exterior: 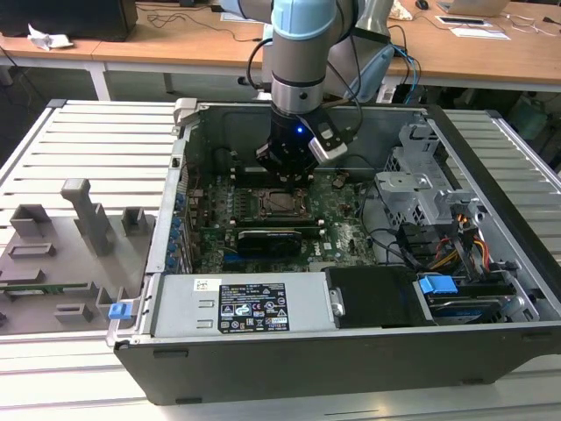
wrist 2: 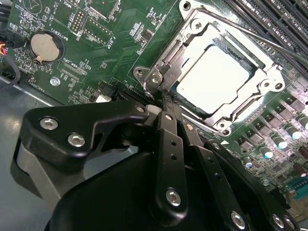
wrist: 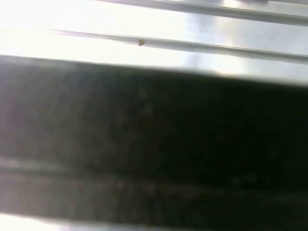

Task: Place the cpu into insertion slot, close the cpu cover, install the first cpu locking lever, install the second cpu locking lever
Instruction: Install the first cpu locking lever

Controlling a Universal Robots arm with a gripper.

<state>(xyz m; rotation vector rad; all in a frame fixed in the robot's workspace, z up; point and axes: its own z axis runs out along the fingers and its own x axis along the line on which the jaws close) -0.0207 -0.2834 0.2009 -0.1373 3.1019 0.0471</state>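
One cpu (wrist 2: 211,79) seated in socket, gripper (wrist 2: 163,101) tip just beside

Pincer (wrist 2: 166,103) tips hidden behind its own linkage

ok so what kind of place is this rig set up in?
Likely a lab or office workshop. The open computer case lies on a slatted metal workbench, grey fixture blocks stand beside it, and wooden desks with papers and cables run behind. The tool sits at the cpu cover.
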